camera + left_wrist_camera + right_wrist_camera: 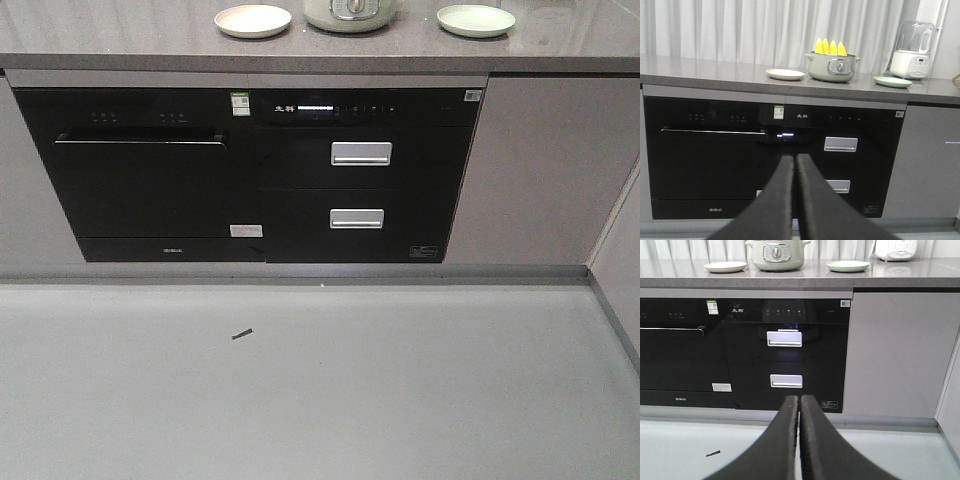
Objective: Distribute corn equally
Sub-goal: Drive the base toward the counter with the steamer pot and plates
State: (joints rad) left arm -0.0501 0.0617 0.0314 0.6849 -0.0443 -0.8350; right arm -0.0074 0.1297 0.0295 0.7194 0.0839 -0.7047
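**Exterior front-facing view**
- Worktop (120,45): grey slab above the black built-in appliances (250,170); it runs along the top of the picture.
- Pot (348,12): pale green and cut off by the upper edge. It stands between a cream plate (253,20) and a green plate (476,20).
- Corn: not shown, as the pot's mouth is outside the picture.
- Plates: both bare.
- Fingers: neither pair in view.
- Floor (300,400): grey, with one small dark scrap (242,334).

**Left wrist-mounted view**
- Corn (830,47): four yellow cobs stand in the pot (832,67), side by side in a row. Their long axes are upright, tips up, with the lower halves hidden by the pot wall.
- Left fingers (782,185): pressed together and holding nothing. They sit low, level with the appliance fronts.
- Bearing: the corn lies above and beyond these fingers, a little to their right, well apart.
- Plates: cream plate (785,74) near the pot's left side, green plate (892,81) near its right. Both are bare.
- Blender (912,50): white with a clear jug, at the far right of the worktop (700,70).

**Right wrist-mounted view**
- Pot (776,254): only the body and knob show, so the cobs are cropped out.
- Right fingers (785,430): clenched on nothing, low before the drawer handles (784,338).
- Bearing: the pot lies above, beyond and slightly left of these fingers, well apart.

**Judgement**
- Nearer arm: cannot tell, since the pot sits roughly between the two.
- Approach: either arm probably has to rise above the pot rim, part its fingers and come down on an upright tip.
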